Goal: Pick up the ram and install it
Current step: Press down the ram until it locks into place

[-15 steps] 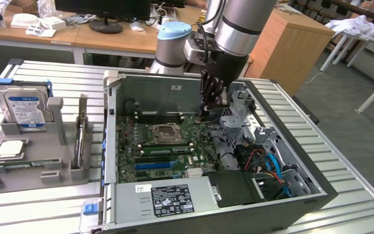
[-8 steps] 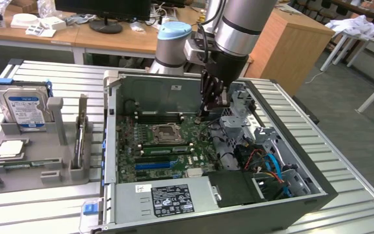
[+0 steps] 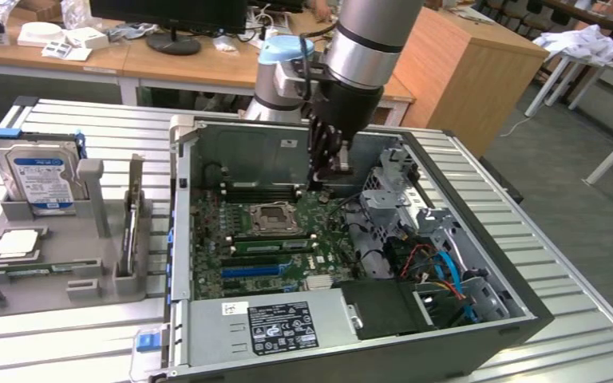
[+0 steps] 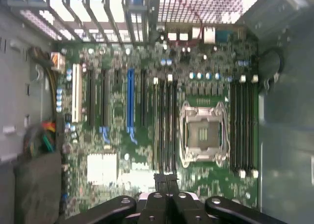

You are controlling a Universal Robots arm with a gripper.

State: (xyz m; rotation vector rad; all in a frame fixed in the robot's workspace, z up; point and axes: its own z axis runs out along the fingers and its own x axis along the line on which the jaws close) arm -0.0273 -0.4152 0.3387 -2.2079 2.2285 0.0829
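At the near edge of the open computer case (image 3: 520, 311), a grey power supply (image 3: 285, 325) lies with its white-printed label facing up. The case sits on a ribbed metal surface (image 3: 61, 351). To its left on that surface a grey tray (image 3: 93, 275) holds a square silver processor chip (image 3: 19, 243), with a blue-labelled hard drive (image 3: 35, 179) standing upright at the tray's far end.

Inside the case, past the power supply, lies the green motherboard (image 3: 237, 275). The ram (image 3: 274, 246), a narrow green stick, appears to stand in a memory slot just on the near side of the empty processor socket (image 3: 274, 217); whether it is fully seated I cannot tell.

Beyond the socket the gripper (image 3: 325, 182) hangs down into the case from the arm (image 3: 365, 40), above the board near the far row of memory slots. In the wrist view the gripper (image 4: 167, 182) has its black fingers (image 4: 159, 187) pressed together with nothing between them, clear of the ram.

Farther off stands a wooden desk (image 3: 93, 60) carrying a monitor base (image 3: 173, 41) and white boxes (image 3: 57, 36).
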